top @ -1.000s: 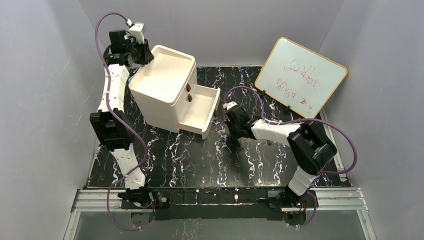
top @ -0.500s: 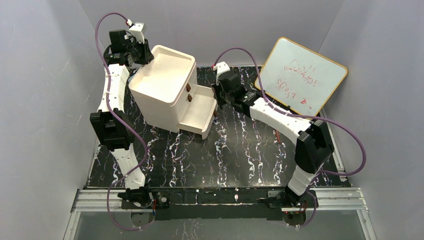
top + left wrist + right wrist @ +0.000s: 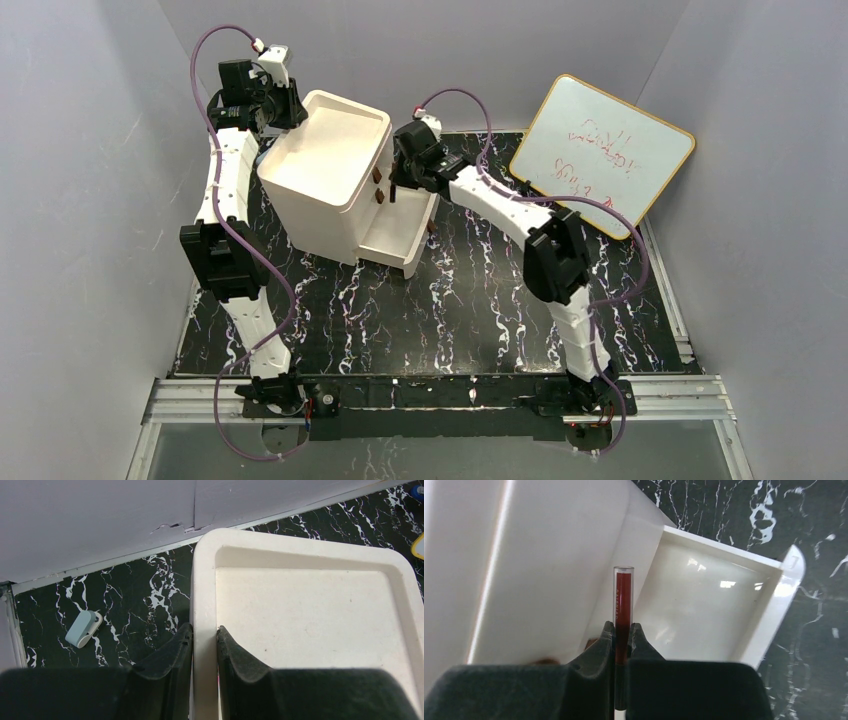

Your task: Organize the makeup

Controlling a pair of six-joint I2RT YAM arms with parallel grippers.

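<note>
tabletop (image 3: 480,310) black w/ white veins, grey walls (image 3: 90,150) all round.

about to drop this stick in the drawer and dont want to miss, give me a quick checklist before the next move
1. Red stick pinched between the right fingers: ok.
2. Open drawer pulled out far enough to take it: ok.
3. Stick tip over the drawer, not the box front: cannot tell; in the right wrist view it lines up with the drawer's inner edge.
4. Left fingers clamped on the drawer box rim, steadying it: ok.
5. Visible drawer floor bare: ok.
</note>
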